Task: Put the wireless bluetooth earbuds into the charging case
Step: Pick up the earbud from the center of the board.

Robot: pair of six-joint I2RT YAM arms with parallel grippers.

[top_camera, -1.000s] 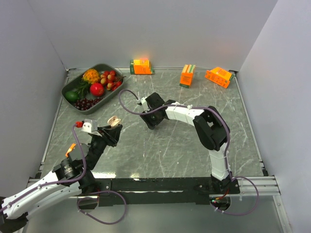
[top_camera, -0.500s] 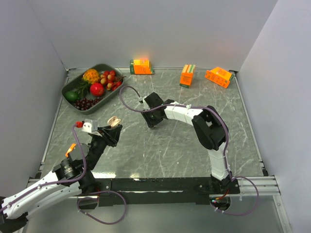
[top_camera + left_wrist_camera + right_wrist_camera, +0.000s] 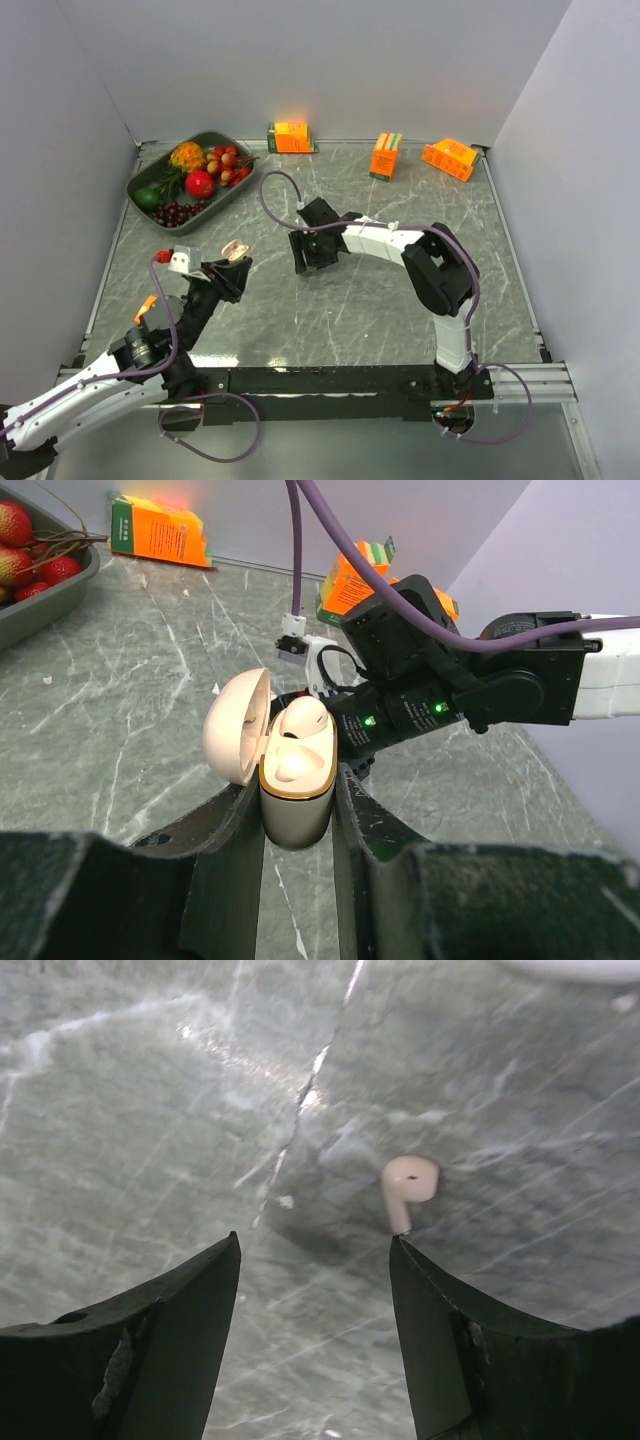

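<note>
We are clamping the open beige plastic case in our left claw, holding our right claw apart near a white plastic stemmed earbud.

An earbud lies on the table just beyond the right fingers, while the case sits between the left fingers.

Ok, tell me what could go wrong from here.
The earbud lies off-centre under the open right end effector, close to one finger; closing may flick it away. The charging case sits lid-open in the left end effector with the right arm close by; a bump might shift it.
</note>
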